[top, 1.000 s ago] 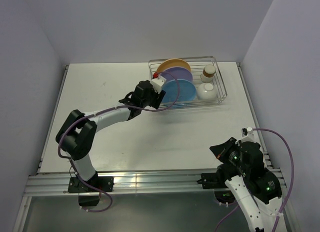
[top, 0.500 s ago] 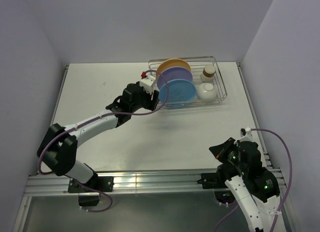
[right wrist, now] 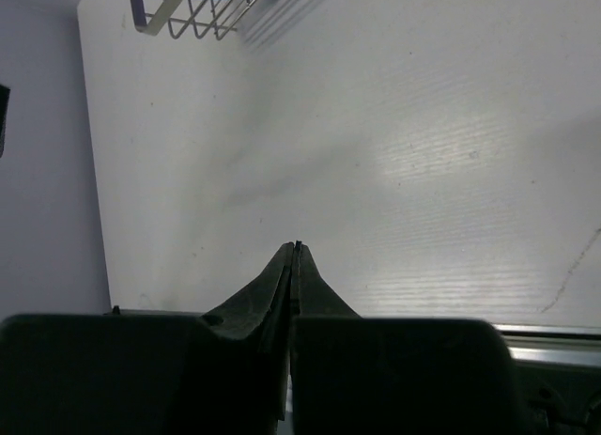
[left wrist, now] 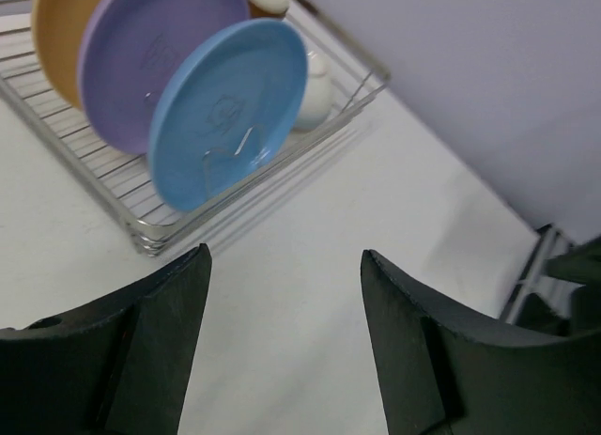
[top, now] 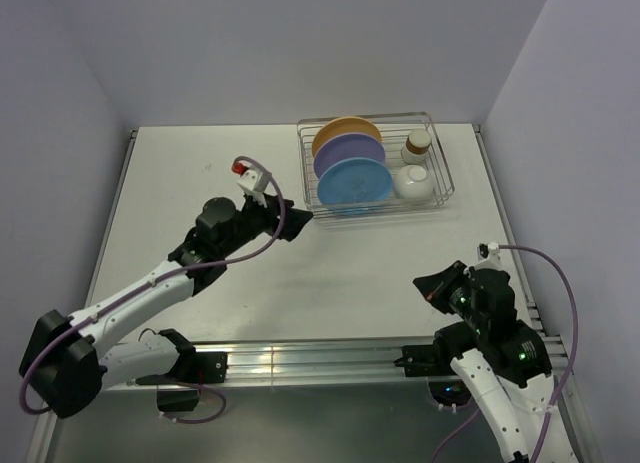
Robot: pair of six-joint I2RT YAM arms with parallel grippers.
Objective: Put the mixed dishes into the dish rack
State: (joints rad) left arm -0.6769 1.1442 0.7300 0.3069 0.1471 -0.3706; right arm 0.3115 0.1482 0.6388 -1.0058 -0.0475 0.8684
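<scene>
In the top view the orange plate (top: 338, 131), purple plate (top: 347, 151), blue plate (top: 352, 183), bowl (top: 413, 183) and cup (top: 418, 143) all stand in the dish rack (top: 445, 169), upper middle of the frame. The left hand (top: 292, 220) is near the rack's left end. The left wrist view shows its fingers (left wrist: 160, 341) apart and empty. In the right wrist view the right hand (right wrist: 296, 255) is pressed together over the bare worktop (right wrist: 423, 125). Loading seems complete; the next move, I think, only calls for parking the arms.

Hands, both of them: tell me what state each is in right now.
Left hand: open, holding nothing.
Right hand: closed, fingers pressed together, holding nothing.
</scene>
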